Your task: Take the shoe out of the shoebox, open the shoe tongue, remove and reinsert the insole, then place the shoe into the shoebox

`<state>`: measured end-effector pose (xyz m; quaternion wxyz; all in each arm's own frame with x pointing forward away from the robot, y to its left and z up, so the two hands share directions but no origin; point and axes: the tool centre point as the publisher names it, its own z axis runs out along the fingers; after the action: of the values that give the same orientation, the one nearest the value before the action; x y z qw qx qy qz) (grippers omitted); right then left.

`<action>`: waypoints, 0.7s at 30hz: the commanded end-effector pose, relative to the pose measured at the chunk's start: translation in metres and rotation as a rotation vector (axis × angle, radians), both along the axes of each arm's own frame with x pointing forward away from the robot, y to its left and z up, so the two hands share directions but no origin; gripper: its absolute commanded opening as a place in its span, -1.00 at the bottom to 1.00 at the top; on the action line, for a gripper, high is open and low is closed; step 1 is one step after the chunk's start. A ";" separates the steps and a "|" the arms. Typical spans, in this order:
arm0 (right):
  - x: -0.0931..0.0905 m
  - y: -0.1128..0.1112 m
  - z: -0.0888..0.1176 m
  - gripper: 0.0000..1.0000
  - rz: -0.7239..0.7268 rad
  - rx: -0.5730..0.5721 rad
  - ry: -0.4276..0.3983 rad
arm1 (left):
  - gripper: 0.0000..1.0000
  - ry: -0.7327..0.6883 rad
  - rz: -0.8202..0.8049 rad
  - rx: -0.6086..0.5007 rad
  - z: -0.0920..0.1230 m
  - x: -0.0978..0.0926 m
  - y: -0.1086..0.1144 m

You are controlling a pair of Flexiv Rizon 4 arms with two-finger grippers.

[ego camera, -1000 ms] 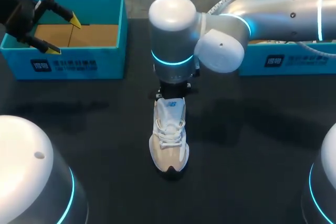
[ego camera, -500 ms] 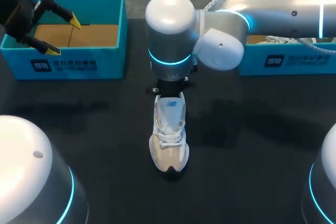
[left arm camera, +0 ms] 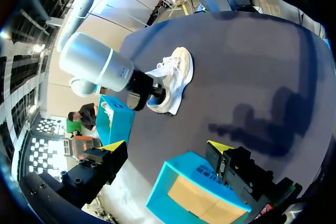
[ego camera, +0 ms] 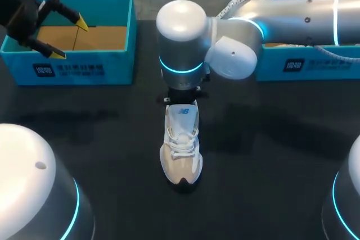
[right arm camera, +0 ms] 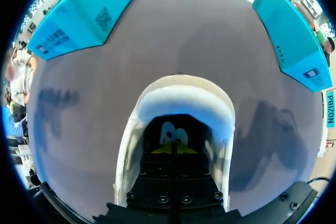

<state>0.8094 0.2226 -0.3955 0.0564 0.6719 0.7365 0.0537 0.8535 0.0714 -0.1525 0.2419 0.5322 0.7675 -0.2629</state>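
Note:
A white and beige sneaker [ego camera: 181,144] stands on the black table's middle, toe toward the near edge. My right arm comes in from the right, its wrist straight above the heel. In the right wrist view the right gripper [right arm camera: 173,149] is down inside the sneaker [right arm camera: 181,95], yellow tips together on the dark insole [right arm camera: 168,129]. Whether they pinch the insole I cannot tell. My left gripper [ego camera: 68,39] hangs open and empty over the left teal shoebox [ego camera: 84,68], whose cardboard floor is bare. The left wrist view shows the left gripper [left arm camera: 167,146], the shoebox [left arm camera: 173,187] and the sneaker [left arm camera: 173,77].
A second teal box [ego camera: 315,63] stands at the back right, partly behind my right arm. Both boxes show in the right wrist view, the left box [right arm camera: 84,17] and the right box [right arm camera: 294,30]. Dark tabletop surrounds the sneaker.
My right wrist has shifted slightly to the left over the sneaker's heel. The sneaker and the left arm have not moved.

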 end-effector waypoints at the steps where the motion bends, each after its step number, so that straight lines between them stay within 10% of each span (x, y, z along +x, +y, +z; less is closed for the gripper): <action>1: 0.003 -0.001 0.009 -1.00 -0.016 -0.001 -0.028 | 1.00 0.000 -0.003 0.005 0.000 0.002 -0.002; 21: 0.019 0.006 -0.017 -1.00 -0.034 0.000 -0.025 | 1.00 -0.006 -0.003 0.018 0.004 0.000 -0.001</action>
<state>0.8264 0.2250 -0.4036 0.0693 0.6836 0.7237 0.0644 0.8544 0.0710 -0.1495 0.2401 0.5361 0.7674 -0.2571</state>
